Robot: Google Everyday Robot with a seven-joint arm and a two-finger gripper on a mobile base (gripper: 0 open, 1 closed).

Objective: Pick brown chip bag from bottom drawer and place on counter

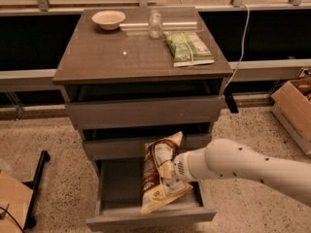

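The brown chip bag point(160, 174) hangs upright, dark brown in the middle with pale yellow ends, lifted above the open bottom drawer point(116, 188). My gripper point(170, 174) is shut on the bag's right side, at the end of the white arm that reaches in from the right. The bag's top end overlaps the front of the middle drawer. The counter point(126, 55) is the glossy grey-brown top of the cabinet, well above the bag.
On the counter stand a white bowl point(108, 19), a clear glass jar point(155, 24) and a green-and-white bag point(188, 47). A cardboard box point(294, 106) sits on the floor at the right. A black stand leg point(36, 178) lies at the left.
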